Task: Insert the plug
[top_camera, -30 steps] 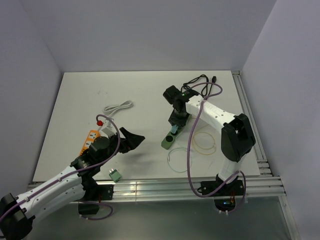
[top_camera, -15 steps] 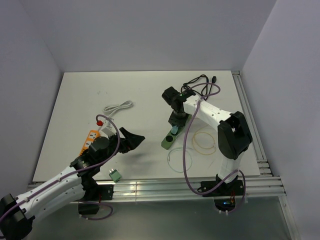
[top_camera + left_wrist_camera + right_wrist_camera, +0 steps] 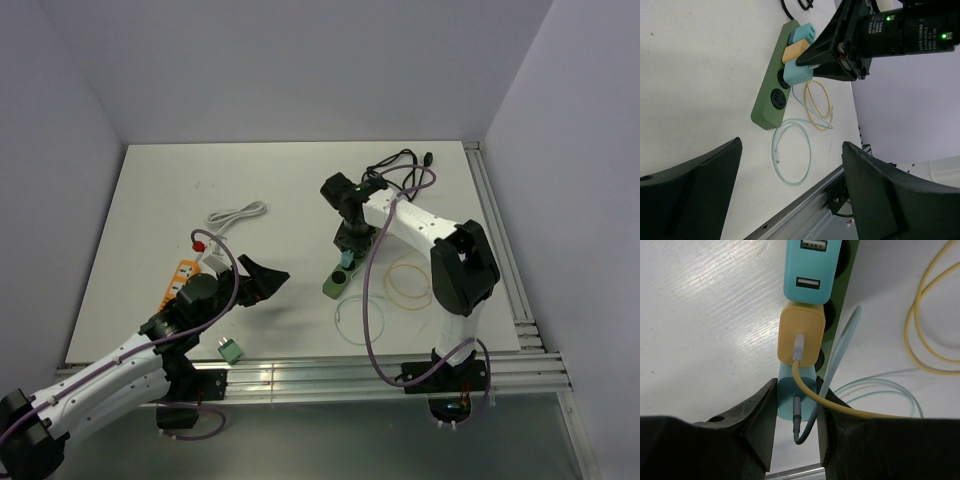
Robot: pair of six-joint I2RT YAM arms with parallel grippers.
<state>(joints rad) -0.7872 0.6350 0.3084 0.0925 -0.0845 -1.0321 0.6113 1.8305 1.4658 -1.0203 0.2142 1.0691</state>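
A green power strip [image 3: 333,282] lies at mid table, also in the left wrist view [image 3: 769,102] and the right wrist view [image 3: 846,277]. A light blue charger [image 3: 808,262] and an orange charger [image 3: 801,336] sit in it. My right gripper [image 3: 796,400] is shut on a second light blue charger plug [image 3: 790,397], held at the strip beside the orange one; how deep it sits is hidden. This plug [image 3: 799,74] and the right gripper [image 3: 840,50] show in the left wrist view. My left gripper [image 3: 262,282] is open and empty, left of the strip.
A yellow cable loop [image 3: 408,280] and a pale blue cable loop [image 3: 352,318] lie right of and below the strip. An orange power strip [image 3: 180,278], a white cable [image 3: 235,214], a black cable [image 3: 400,165] and a small green block [image 3: 230,350] lie around. Metal rails [image 3: 300,378] run along the near edge.
My right wrist has shifted slightly left and turned over the green strip, still holding the plug. The left arm has not moved.
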